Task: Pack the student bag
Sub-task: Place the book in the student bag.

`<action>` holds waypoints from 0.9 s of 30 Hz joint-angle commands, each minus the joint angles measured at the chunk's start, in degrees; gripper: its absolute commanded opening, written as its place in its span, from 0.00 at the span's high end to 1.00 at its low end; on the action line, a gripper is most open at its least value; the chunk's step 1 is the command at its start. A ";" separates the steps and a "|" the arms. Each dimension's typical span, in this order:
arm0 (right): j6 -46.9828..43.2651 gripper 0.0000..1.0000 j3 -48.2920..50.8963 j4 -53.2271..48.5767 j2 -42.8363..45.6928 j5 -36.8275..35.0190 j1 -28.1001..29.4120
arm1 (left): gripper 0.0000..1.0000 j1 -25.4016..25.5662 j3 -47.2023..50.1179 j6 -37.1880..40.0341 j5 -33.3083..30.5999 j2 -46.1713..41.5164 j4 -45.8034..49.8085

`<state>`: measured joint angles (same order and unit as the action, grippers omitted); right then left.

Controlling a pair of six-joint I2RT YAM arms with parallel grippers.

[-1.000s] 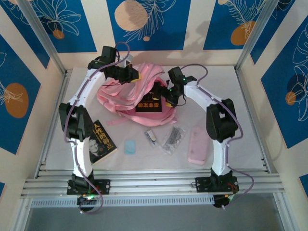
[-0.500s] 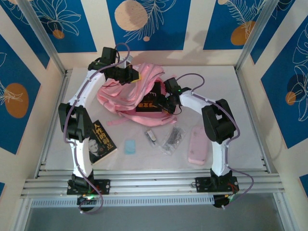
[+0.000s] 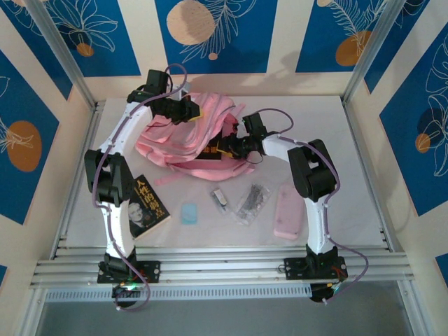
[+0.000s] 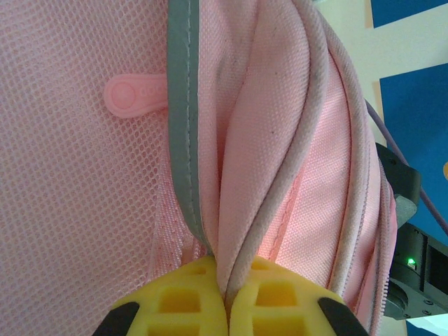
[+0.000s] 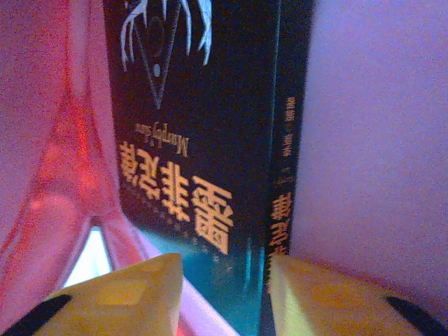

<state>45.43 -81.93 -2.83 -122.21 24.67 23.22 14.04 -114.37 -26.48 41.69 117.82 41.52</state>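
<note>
- The student bag (image 3: 175, 140) lies slumped on the white surface (image 3: 350, 175) toward the far side, between the two arms, with a pink strap spilling toward the arms' bases.
- The left gripper (image 3: 187, 110) sits at the bag's far upper edge. In the left wrist view its yellow jaws are clenched tight on a fold of pink fabric and grey piping, beside the blue-grey trim and a mesh panel.
- The right gripper (image 3: 236, 145) reaches into the bag's opening from the right side, at a black book (image 3: 215, 148) with gold lettering that lies partly inside the bag.
- In the right wrist view the jaws stand apart with the book's lower edge between them and pink fabric on the left. I cannot tell whether the pads (image 5: 140, 294) actually press on the book.
- Nearer the arms, on the bare surface, a row of things lies apart from the bag:
  - a second dark book (image 3: 148, 205) beside the left arm
  - a small pale blue block (image 3: 189, 213)
  - a small white and black item (image 3: 219, 199), too small to identify
  - a clear packet (image 3: 252, 201) of dark pieces
  - a flat pink pencil case (image 3: 288, 210) just beside the right arm
</note>
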 commanded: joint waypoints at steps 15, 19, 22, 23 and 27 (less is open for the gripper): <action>5.11 0.61 -11.14 -12.01 -9.71 -8.22 5.22 | 1.00 0.20 0.72 -0.33 3.75 -3.60 -2.82; 8.06 0.65 -9.39 -4.75 -8.51 -4.02 4.50 | 1.00 0.20 0.90 -0.24 3.62 -3.86 -2.76; 9.59 0.69 -11.60 0.36 -9.36 0.53 4.88 | 1.00 0.20 0.90 -0.40 3.57 -3.70 -2.76; 10.32 0.71 -13.03 1.19 -10.18 1.70 5.14 | 1.00 0.20 0.90 -0.50 3.66 -3.65 -2.83; 12.34 0.74 -17.61 2.23 -13.60 3.30 6.62 | 1.00 0.20 0.90 -0.50 3.66 -3.80 -2.58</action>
<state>55.22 -96.23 -3.99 -133.14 23.66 27.81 14.04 -112.88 -26.50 41.69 117.80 41.08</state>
